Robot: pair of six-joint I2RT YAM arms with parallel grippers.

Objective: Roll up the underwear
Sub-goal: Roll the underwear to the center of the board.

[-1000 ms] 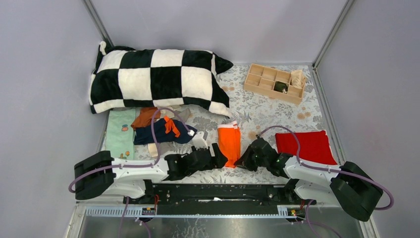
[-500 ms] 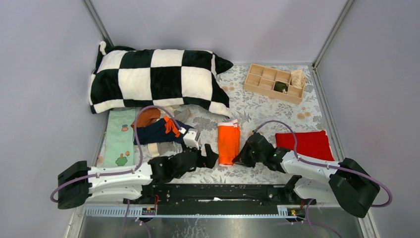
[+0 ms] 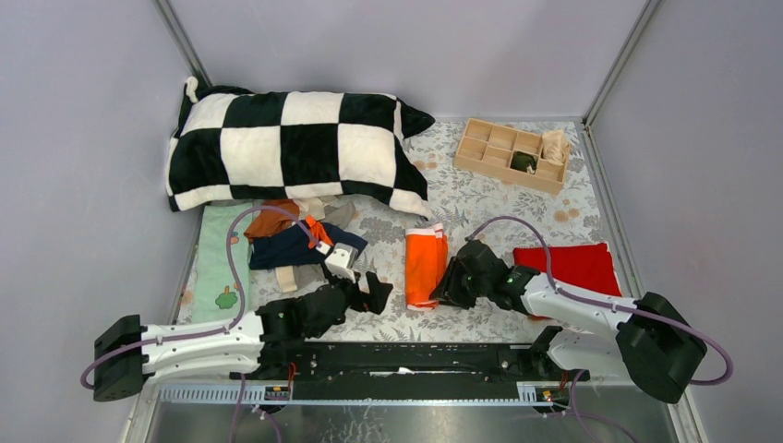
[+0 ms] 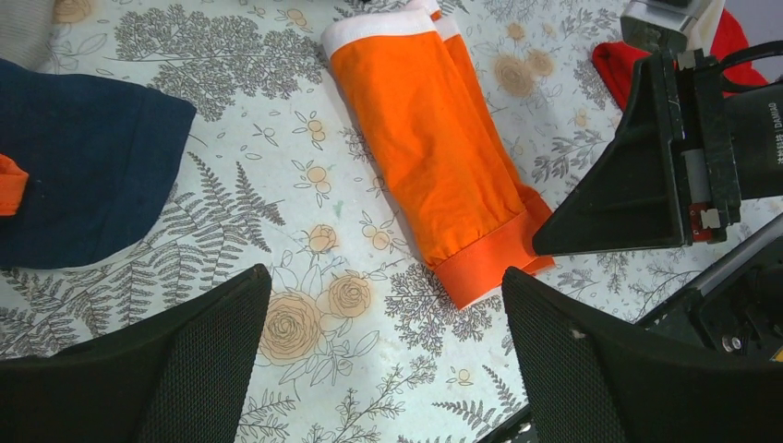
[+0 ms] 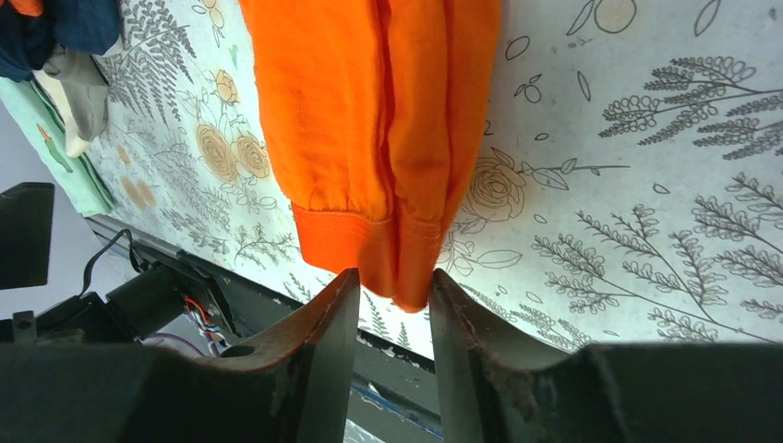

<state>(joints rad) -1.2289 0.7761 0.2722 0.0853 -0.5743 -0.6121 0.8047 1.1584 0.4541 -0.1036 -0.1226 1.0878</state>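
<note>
The bright orange underwear [image 3: 426,266] lies folded into a long narrow strip on the flowered sheet, white waistband at its far end. My right gripper [image 3: 450,282] is at its near right corner. In the right wrist view the jaws [image 5: 394,277] stand partly open with the orange hem corner [image 5: 406,268] loose between them. My left gripper [image 3: 374,293] is wide open and holds nothing, a little left of the strip. Its wrist view shows the orange underwear [image 4: 434,157] ahead, past the fingertips [image 4: 231,314]. More underwear, navy [image 3: 286,247] and rust-brown [image 3: 270,220], is heaped at the left.
A black-and-white checked pillow [image 3: 295,148] lies across the back. A wooden compartment tray [image 3: 508,152] stands back right. A red cloth [image 3: 572,263] lies behind my right arm and a pale green cloth [image 3: 222,258] at the left edge. The black rail [image 3: 406,355] runs along the near edge.
My left gripper drew back to the left, away from the orange underwear, its jaws wide open. My right gripper's jaws parted on the hem. The strip stayed in place.
</note>
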